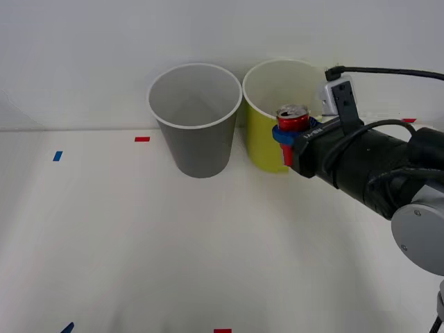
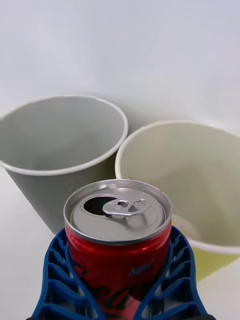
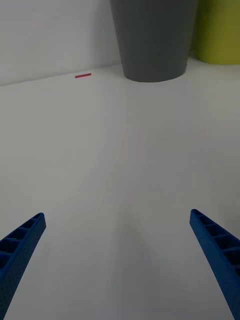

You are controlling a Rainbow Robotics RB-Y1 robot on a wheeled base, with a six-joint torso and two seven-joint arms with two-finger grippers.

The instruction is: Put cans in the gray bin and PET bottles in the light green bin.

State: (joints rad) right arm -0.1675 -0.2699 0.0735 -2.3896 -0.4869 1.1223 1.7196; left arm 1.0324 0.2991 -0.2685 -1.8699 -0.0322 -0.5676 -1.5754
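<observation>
Front view: two tapered bins stand side by side at the far edge of the white table point(image 1: 139, 243), against a pale wall. The gray bin point(image 1: 196, 139) is on the left and the green bin point(image 1: 267, 142) on the right; their white rims are close, nearly touching, and both stand upright. No contents can be made out in either bin.

The right arm reaches in from the right side, and the right gripper point(image 1: 288, 139) holds the can point(image 1: 292, 119) in front of the green bin, at about the height of that bin's rim. The can is upright, red with a silver top, and held off the table. It appears against the green bin's near wall and rim, not above the gray bin.

Right wrist view: the can point(image 2: 118, 240) sits between the blue ribbed fingers point(image 2: 55, 280), which are clamped on its two sides. The pull tab lies flat beside an open mouth hole. Beyond the can, the gray bin point(image 2: 40, 190) and the green bin point(image 2: 215, 260) show their pale insides.

Left wrist view: the left gripper point(image 3: 117, 260) hangs over bare table, its blue fingers point(image 3: 20, 245) spread wide apart with nothing between them. Farther off stand the base of the gray bin point(image 3: 152, 45) and part of the green bin point(image 3: 220, 35). A small red tape mark point(image 3: 83, 75) lies on the table near the gray bin; in the front view, red point(image 1: 141, 139) and blue point(image 1: 57, 156) marks lie on the left part of the table.
</observation>
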